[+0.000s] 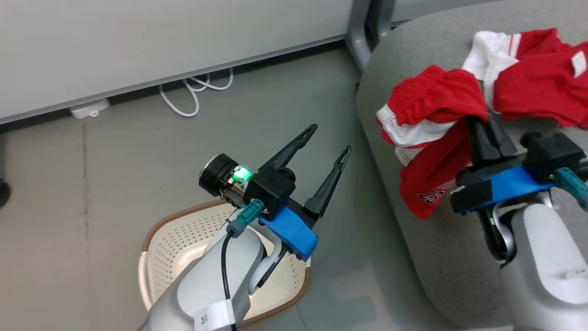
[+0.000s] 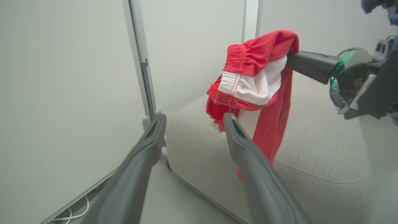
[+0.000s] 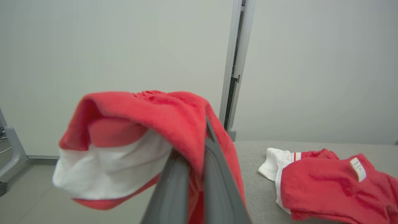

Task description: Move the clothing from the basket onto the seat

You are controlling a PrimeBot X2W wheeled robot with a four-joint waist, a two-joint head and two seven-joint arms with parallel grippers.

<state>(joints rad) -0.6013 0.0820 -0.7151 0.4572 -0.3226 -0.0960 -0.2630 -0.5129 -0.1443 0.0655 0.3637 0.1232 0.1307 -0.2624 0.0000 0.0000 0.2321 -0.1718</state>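
Observation:
My right gripper [image 1: 477, 120] is shut on red shorts [image 1: 429, 133] with white panels and a dark logo, and holds them draped over its fingertips above the grey seat [image 1: 436, 257]. In the right wrist view the same shorts [image 3: 140, 137] hang over my closed right gripper [image 3: 199, 146]. Another piece of red and white clothing [image 1: 528, 73] lies flat on the seat further back. My left gripper [image 1: 330, 138] stands open and holds nothing above the cream basket [image 1: 183, 239], whose visible part holds nothing. The left wrist view shows the held shorts [image 2: 258, 84] beyond my open left gripper [image 2: 194, 119].
Grey floor lies between basket and seat. A white wall panel [image 1: 138, 41] runs along the back, with a white cable [image 1: 193, 94] and a small white box [image 1: 89, 109] at its foot. A grey metal post [image 1: 363, 27] stands beside the seat's corner.

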